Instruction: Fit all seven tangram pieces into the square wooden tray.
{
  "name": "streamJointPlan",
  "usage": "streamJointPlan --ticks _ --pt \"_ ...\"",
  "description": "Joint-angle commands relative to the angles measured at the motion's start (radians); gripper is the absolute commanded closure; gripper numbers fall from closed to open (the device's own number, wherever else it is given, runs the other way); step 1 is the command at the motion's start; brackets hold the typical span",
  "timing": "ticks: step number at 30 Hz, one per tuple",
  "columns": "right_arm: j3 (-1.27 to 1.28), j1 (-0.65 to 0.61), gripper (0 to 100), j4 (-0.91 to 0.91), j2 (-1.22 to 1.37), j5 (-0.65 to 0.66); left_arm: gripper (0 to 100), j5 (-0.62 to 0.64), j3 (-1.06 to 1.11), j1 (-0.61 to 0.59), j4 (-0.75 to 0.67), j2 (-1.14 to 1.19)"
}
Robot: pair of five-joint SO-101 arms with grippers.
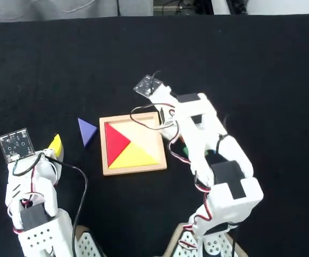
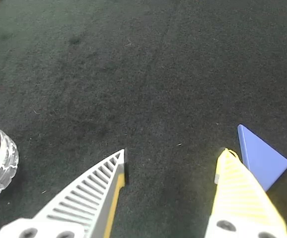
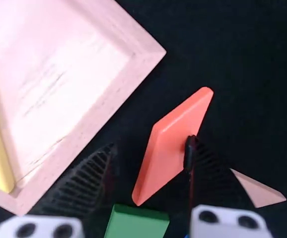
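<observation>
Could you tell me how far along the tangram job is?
Done: the red triangle and yellow triangle lie in the square wooden tray. In hand: the open right gripper straddles the orange parallelogram beside the tray. Left: that, the green piece, pink triangle and blue triangle, outside.

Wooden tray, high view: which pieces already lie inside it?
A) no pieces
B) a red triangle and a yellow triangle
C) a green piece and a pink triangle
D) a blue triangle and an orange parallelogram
B: the red triangle and the yellow triangle lie inside the wooden tray, while the blue triangle lies on the black cloth beside it.
</observation>
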Motion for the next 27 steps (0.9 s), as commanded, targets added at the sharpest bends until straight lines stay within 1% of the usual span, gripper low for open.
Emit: streamJointPlan --ticks 1,4,8,17,19,21,23,25,27 --pt "-0.015 0.021 79.7 -0.005 0.013 0.015 71 0.002 0.005 0.012 -0.017 -0.009" --pt "-0.015 0.023 79.9 -0.002 0.015 0.015 71 0.002 0.005 0.012 -0.017 -0.009" --pt "-0.015 0.023 83.0 -0.002 0.016 0.015 71 0.002 0.005 0.012 -0.017 -0.009" --pt "-0.016 0.023 83.2 -0.009 0.013 0.014 71 0.002 0.007 0.012 -0.017 -0.009" --pt "-0.025 0.048 83.9 -0.025 0.012 0.009 71 0.002 0.007 0.012 -0.017 -0.009" --pt "-0.044 0.083 88.1 -0.035 0.013 0.006 71 0.002 0.007 0.012 -0.017 -0.009" --pt "-0.073 0.115 93.8 -0.041 0.019 -0.057 71 0.002 0.007 0.012 -0.017 -0.009" --pt "-0.096 0.143 98.6 -0.041 0.019 -0.147 71 0.002 0.007 0.012 -0.017 -0.009" --pt "-0.113 0.17 98.4 -0.041 0.015 -0.235 71 0.002 0.007 0.012 -0.017 -0.009"
